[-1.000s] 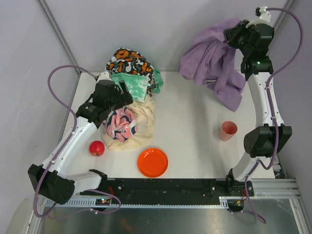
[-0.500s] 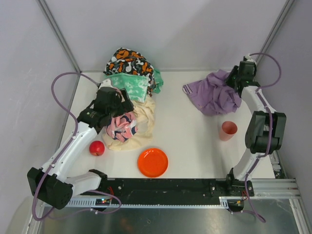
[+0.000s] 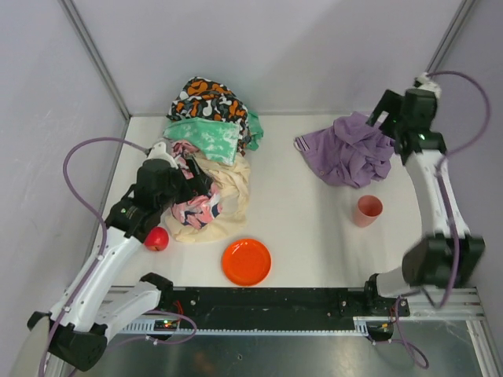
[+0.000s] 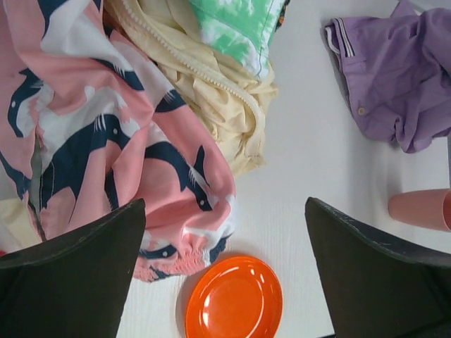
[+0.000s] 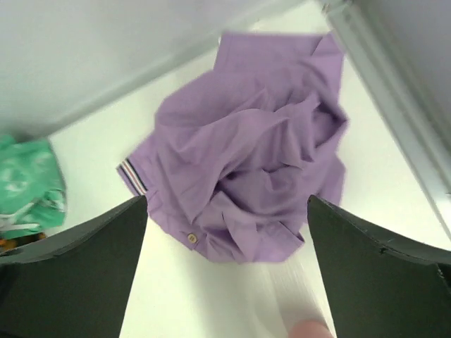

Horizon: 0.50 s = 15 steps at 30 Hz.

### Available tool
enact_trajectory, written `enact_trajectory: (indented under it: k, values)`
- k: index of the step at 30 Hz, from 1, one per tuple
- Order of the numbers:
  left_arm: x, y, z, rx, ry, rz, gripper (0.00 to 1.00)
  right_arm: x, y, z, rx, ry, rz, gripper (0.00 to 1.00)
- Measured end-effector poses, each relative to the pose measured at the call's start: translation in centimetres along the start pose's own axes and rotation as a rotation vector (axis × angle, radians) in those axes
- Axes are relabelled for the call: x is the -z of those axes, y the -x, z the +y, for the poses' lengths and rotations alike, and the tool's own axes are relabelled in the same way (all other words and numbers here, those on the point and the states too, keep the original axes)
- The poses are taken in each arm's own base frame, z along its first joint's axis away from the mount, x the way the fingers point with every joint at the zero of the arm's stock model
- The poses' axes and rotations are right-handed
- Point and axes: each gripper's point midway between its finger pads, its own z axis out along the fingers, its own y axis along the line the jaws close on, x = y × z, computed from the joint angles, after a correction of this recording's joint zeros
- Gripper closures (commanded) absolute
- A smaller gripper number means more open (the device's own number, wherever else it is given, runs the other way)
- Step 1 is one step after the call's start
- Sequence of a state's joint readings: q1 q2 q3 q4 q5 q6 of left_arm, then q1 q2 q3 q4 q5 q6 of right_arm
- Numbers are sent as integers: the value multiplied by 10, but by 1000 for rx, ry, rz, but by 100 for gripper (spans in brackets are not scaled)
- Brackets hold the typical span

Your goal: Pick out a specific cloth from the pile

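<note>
Judge the cloth (image 3: 350, 153) as delivered: crumpled on the worktop (image 3: 306, 204) at the far right, well apart from the pile (image 3: 208, 169), near the pink cup (image 3: 367, 210). Note the right end effector (image 5: 227, 204) spread wide just above it, gripping nothing. Note the left end effector (image 4: 224, 203) likewise spread, hovering over the pile's pink patterned cloth (image 4: 106, 141). Raise the right arm straight up to avoid snagging folds or collar. Steer clear of the cup. Withdraw the left arm without dragging the pile.

The left gripper (image 4: 224, 208) is hanging wide open, the pile (image 4: 127, 134) is spreading at ten o'clock, the cloth (image 4: 405, 77) is lying at two, an orange plate (image 4: 234, 299) is sitting at six
</note>
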State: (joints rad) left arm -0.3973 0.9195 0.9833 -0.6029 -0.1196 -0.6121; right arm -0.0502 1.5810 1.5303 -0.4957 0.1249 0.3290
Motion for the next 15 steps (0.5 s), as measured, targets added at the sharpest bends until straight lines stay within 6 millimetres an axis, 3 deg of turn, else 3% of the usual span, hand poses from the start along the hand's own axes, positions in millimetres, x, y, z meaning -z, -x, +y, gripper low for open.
enact_trajectory:
  k: [3, 5, 7, 9, 15]
  values:
    - [10, -7, 2, 1, -21, 2, 0, 87, 37, -10, -20, 24, -204, 1]
    - [18, -14, 8, 3, -23, 4, 0, 129, 37, -24, -38, 28, -290, 1]
    - [24, -20, 12, 9, -24, 4, 0, 157, 23, -39, -52, 28, -338, 1]
    - [30, -26, 17, 14, -27, 2, 0, 170, -3, -50, -60, 43, -350, 1]
    - [43, -42, 30, 31, -31, -5, 0, 161, -102, -69, -39, 86, -225, 1]
